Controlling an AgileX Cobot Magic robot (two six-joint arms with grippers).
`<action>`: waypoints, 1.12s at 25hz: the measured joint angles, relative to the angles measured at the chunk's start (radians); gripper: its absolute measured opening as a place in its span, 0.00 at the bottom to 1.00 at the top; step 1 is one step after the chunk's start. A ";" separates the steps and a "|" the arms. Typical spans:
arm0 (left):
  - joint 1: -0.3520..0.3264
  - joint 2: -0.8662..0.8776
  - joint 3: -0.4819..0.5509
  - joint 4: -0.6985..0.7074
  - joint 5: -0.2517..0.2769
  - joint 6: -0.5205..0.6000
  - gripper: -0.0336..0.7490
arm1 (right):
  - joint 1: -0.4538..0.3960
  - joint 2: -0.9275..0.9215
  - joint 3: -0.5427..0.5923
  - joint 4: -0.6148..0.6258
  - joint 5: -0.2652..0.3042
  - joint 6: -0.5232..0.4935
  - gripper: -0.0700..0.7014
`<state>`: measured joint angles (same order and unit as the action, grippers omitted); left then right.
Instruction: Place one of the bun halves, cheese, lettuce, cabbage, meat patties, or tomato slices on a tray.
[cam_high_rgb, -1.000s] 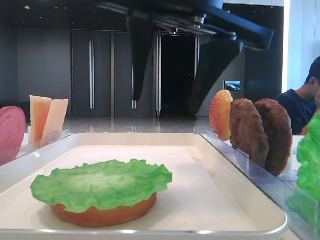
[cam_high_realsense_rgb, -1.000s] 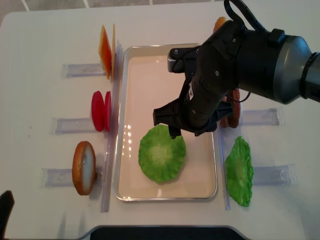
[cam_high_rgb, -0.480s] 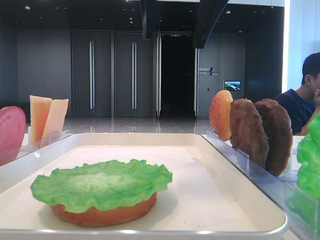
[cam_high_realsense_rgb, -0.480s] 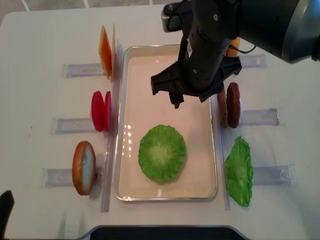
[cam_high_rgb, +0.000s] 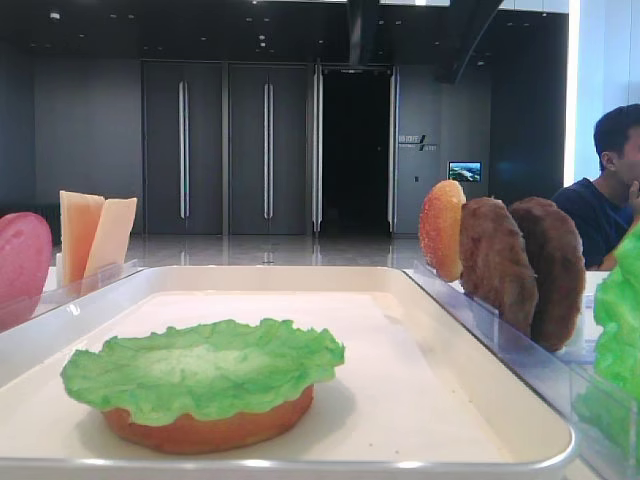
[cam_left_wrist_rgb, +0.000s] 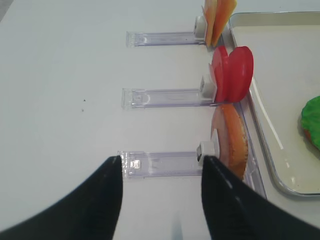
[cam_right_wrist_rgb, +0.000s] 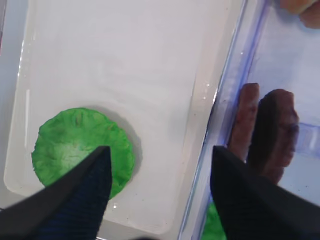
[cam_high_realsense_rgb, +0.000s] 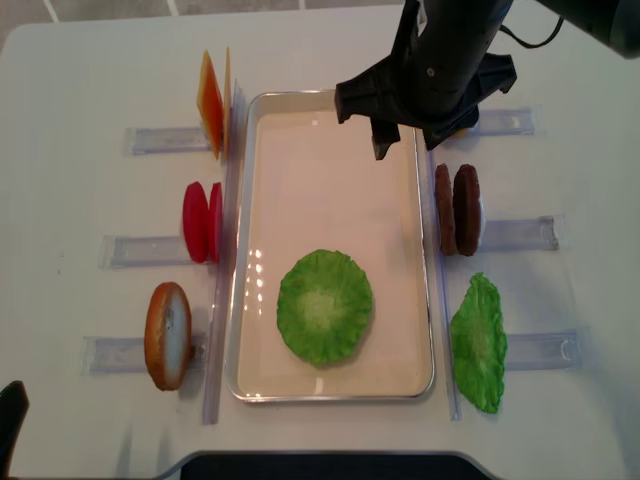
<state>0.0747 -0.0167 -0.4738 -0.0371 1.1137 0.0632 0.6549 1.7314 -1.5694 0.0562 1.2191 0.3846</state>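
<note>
The tray lay lengthwise in the middle of the white desk. The lettuce rested flat in the tray's near half, closer to the near rim than the far one, well clear of the side rims. In the low exterior view it sat on top of a bun half, whose orange edge showed beneath the ruffled leaf.

The right gripper hung above the tray's far right corner, its jaws wide apart and holding nothing. In the right wrist view both dark fingers framed bare tray floor, with the lettuce under the left one and the patties past the right rim.

Clear holders lined both long sides of the tray. Along the left side stood the cheese at the far end, the tomato slices in the middle, and another bun half at the near end, all upright on edge. Along the right side stood the two patties side by side, and nearer, a second green leaf.

The left gripper hovered over the desk's left part beside the near holder, its jaws apart and empty, with the upright bun half just past its right finger.

A man in a dark shirt sat in the background, right.
</note>
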 joint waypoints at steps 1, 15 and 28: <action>0.000 0.000 0.000 0.000 0.000 0.000 0.54 | -0.020 -0.006 0.000 0.004 0.000 -0.012 0.66; 0.000 0.000 0.000 0.000 0.000 0.000 0.54 | -0.370 -0.096 0.000 0.009 0.002 -0.239 0.65; 0.000 0.000 0.000 0.000 0.000 0.000 0.54 | -0.596 -0.097 0.091 -0.002 0.003 -0.385 0.65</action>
<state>0.0747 -0.0167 -0.4738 -0.0371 1.1137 0.0632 0.0594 1.6347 -1.4789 0.0546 1.2221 0.0000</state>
